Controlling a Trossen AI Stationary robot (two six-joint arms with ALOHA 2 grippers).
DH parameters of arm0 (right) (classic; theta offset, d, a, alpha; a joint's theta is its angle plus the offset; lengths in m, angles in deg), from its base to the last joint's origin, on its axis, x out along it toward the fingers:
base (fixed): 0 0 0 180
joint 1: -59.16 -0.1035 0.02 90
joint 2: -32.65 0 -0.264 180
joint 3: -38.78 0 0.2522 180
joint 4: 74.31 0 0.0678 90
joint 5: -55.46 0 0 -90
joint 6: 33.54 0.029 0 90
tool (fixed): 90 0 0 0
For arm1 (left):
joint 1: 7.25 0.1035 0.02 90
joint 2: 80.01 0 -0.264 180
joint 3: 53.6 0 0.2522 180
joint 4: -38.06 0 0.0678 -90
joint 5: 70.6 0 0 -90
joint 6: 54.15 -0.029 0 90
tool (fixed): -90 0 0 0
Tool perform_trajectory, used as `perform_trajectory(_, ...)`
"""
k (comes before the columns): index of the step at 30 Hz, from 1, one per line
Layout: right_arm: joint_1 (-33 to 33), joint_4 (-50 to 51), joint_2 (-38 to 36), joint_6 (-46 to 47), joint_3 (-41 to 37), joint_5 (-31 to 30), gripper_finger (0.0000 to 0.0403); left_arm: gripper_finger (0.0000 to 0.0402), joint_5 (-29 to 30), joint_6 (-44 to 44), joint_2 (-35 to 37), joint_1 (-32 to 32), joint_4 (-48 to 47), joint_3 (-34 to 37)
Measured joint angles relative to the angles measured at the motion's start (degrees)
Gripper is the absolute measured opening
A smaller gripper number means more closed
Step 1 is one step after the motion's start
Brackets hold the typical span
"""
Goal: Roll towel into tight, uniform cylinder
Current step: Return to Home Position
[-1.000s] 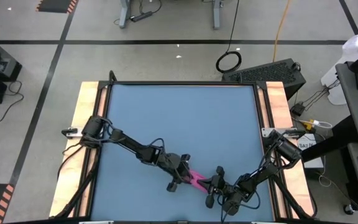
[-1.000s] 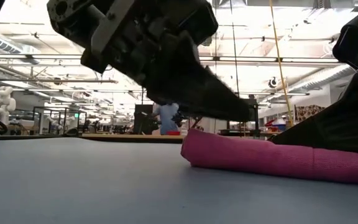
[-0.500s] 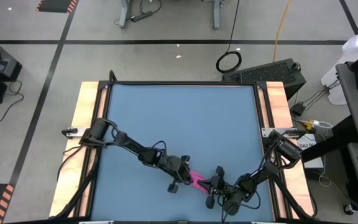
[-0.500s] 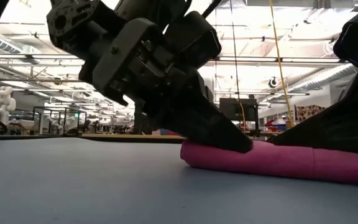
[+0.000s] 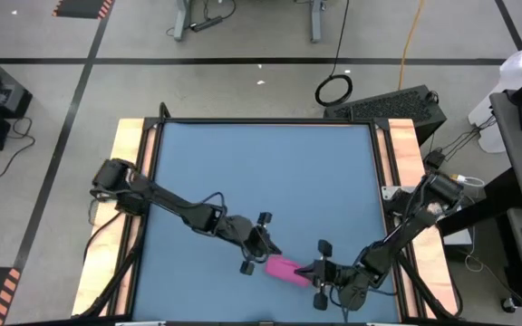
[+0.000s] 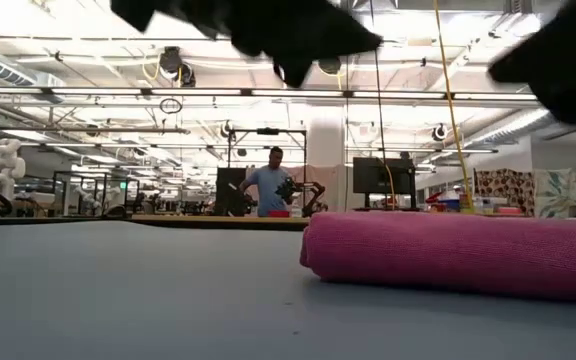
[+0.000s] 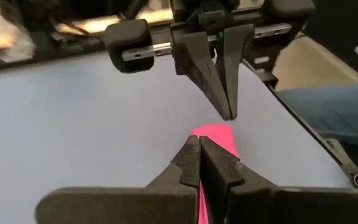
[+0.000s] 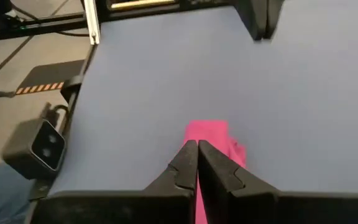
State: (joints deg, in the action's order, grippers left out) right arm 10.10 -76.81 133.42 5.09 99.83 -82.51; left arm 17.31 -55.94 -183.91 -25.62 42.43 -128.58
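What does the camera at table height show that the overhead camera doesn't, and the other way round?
Only the table-height view shows a person standing far back in the room behind the table. Only the overhead view shows the whole blue table and both arms, with the left gripper and the right gripper pointing at opposite ends of the pink roll. Both views show the roll lying on the table near its front edge.

Hardly any readable text

Apart from a few letters on a white label by the right edge of the table, no letters, numbers, labels or brand marks can be made out on anything in these views.
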Motion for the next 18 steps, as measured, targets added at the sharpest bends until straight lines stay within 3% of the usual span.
perform_trajectory(8,0.62,13.47,-11.87,-7.01,0.02,-2.33,0.0004,0.0004,6.22,-5.03,9.33,-2.09,-5.09,0.01)
perform_trajectory(15,5.83,21.97,-23.26,-21.06,0.04,-2.45,0.0004,0.0004,19.15,-7.84,16.39,-3.02,-11.43,0.02)
perform_trajectory(18,8.32,27.0,-29.23,-26.05,0.04,0.54,0.0004,0.0004,22.69,-7.47,19.51,-3.04,-12.76,2.35)
